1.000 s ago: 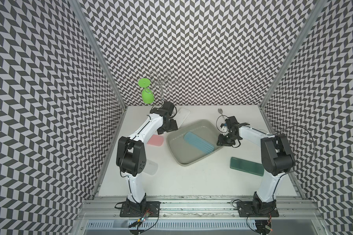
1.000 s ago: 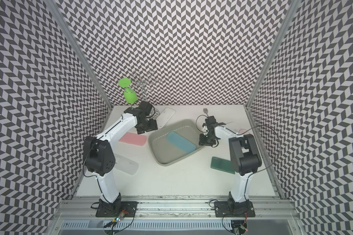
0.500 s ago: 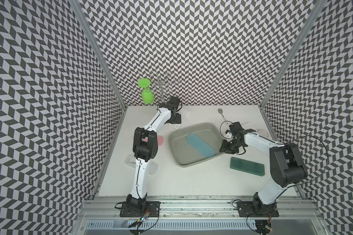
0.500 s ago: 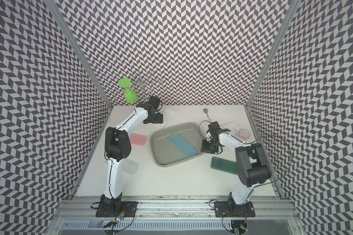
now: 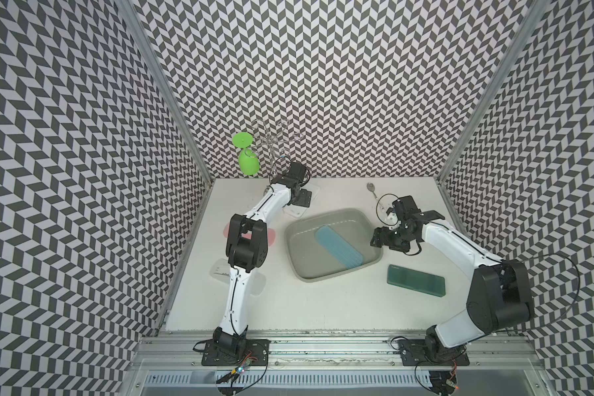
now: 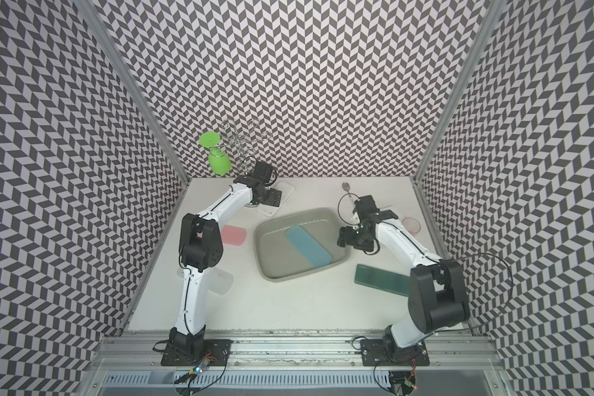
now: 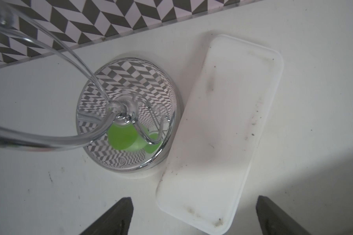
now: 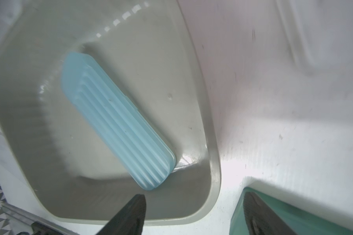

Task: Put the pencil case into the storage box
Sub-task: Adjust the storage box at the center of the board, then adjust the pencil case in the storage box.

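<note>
Change: the left gripper (image 7: 194, 211) has left the far-left corner of the storage box (image 5: 306, 260) and swung to the back of the table. It now hangs above the white case (image 7: 222, 132), which lies just beside the chrome rack base (image 7: 126, 114). Its fingers are spread wide with the case's near end between them, and no contact shows.

The right gripper (image 8: 194, 215) was down at the box's right rim a second ago. Now its jaws stand apart and empty, one finger over the box corner and the other over the dark green case (image 5: 415, 284). The box sits a little squarer than before, so it looks as if both arms nudged it and then let go.

Task thing: the light blue ribbed pencil case (image 5: 338, 247) lies flat and diagonal on the box floor, one end close into the near-right corner, so it is already in. The white case, the dark green case and the pink case (image 6: 234, 236) are out on the table.

Judgement: box repositioning is done and the left arm is only hovering over the white case.
</note>
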